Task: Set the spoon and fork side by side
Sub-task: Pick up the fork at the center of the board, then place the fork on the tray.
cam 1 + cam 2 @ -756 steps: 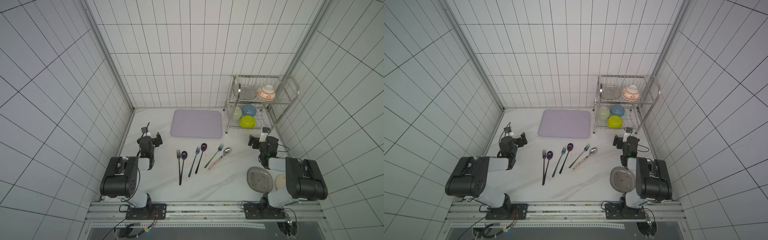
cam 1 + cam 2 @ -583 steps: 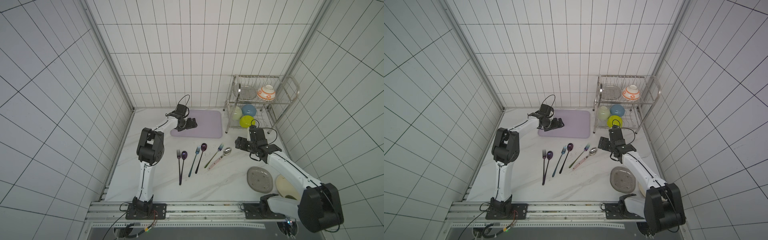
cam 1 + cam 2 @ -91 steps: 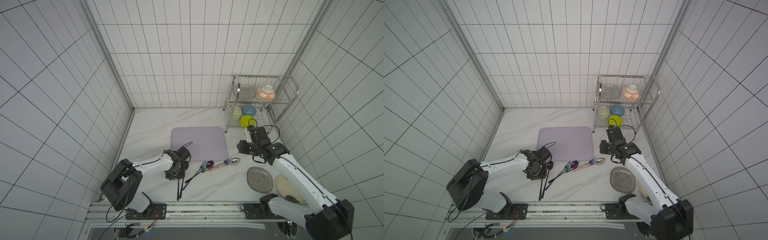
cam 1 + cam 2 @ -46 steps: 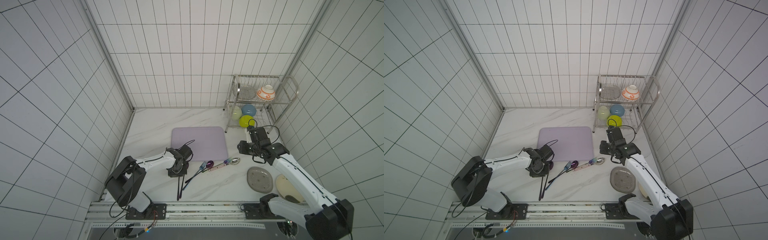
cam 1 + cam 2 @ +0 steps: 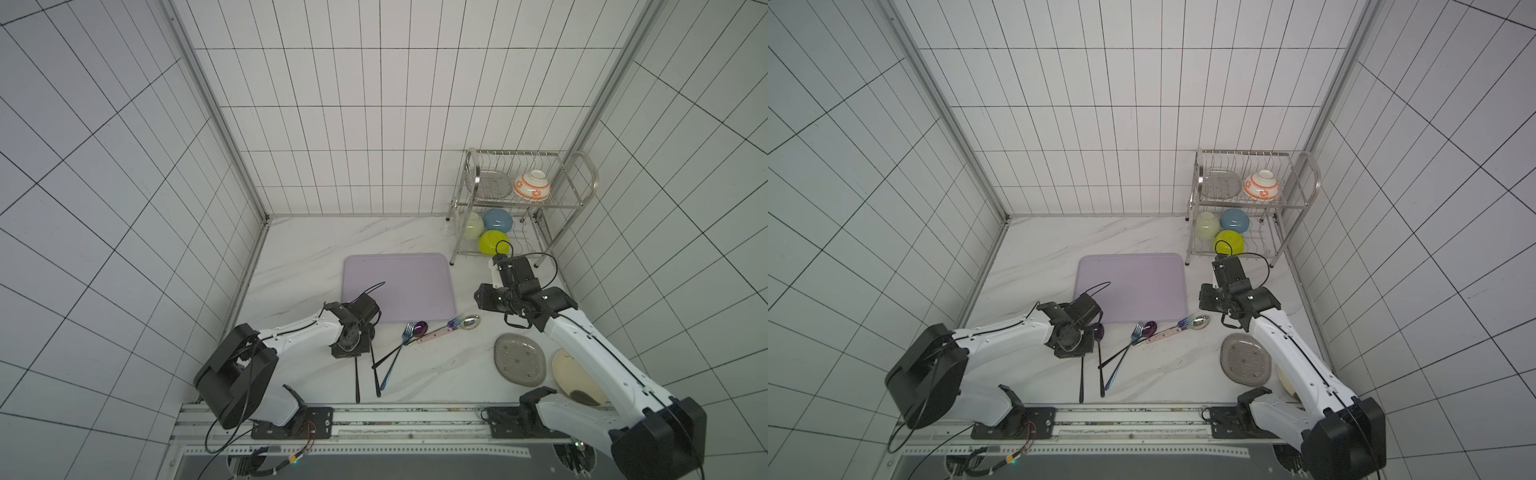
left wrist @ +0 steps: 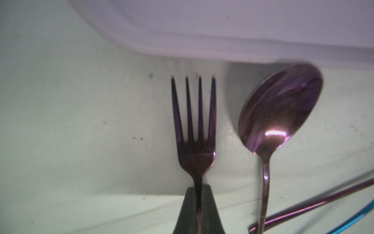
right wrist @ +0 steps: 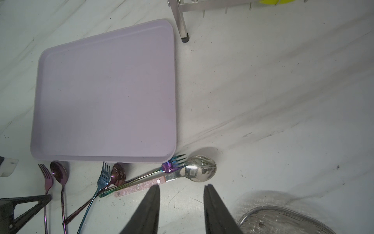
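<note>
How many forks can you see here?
3. A purple fork, clamped by the left gripper, lies beside the purple spoon. A blue fork crosses a dark spoon. A rainbow fork lies against the silver spoon. All lie along the tray edge; none seems hidden.

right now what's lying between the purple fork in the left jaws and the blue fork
The purple spoon, close beside the purple fork; beyond its bowl the counter is bare up to the blue fork. The right wrist view shows it.
</note>
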### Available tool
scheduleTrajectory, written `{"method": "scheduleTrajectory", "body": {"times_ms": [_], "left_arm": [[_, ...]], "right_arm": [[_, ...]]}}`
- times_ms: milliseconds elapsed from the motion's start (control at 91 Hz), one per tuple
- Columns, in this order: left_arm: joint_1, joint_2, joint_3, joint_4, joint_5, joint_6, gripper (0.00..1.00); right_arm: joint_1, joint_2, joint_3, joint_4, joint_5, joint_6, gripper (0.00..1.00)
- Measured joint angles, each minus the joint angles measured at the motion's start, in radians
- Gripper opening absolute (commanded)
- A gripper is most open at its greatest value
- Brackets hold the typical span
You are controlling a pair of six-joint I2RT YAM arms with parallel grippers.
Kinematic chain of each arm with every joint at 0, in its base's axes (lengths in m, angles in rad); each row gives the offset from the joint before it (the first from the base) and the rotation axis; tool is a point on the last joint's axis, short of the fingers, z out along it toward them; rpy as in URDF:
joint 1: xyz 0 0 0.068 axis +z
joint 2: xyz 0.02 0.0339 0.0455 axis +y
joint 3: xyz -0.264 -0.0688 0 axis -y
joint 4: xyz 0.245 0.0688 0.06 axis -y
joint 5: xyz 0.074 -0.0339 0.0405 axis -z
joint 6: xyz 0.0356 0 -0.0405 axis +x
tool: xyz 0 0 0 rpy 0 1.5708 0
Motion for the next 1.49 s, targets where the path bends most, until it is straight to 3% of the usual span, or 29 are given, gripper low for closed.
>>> {"method": "scheduleTrajectory", "body": {"times_ms": [165,330,484,616,1044,1495], "left_arm": [[0.029,-0.098,0.037,-0.031,0.004,0.058,0.00],[0.198,-0.080,0.164,-0.049,0.042,0.182,0.00],[0.350,0.072,0.367,-0.041,0.086,0.320,0.00],[0.419,0.244,0.539,-0.014,0.138,0.417,0.00],[0.495,0.583,0.805,-0.013,0.283,0.613,0.00],[0.503,0.623,0.801,-0.047,0.281,0.651,0.00]], "right_arm": [[0.000,-0.024,-0.025,0.004,0.001,0.000,0.38],[0.000,-0.042,-0.047,0.025,0.001,-0.003,0.38],[0.000,-0.047,-0.061,0.042,0.000,-0.003,0.38],[0.000,-0.050,-0.064,0.055,-0.010,-0.003,0.38],[0.000,-0.071,-0.064,0.054,-0.048,-0.003,0.38],[0.000,-0.084,-0.064,0.029,-0.044,0.002,0.38]]}}
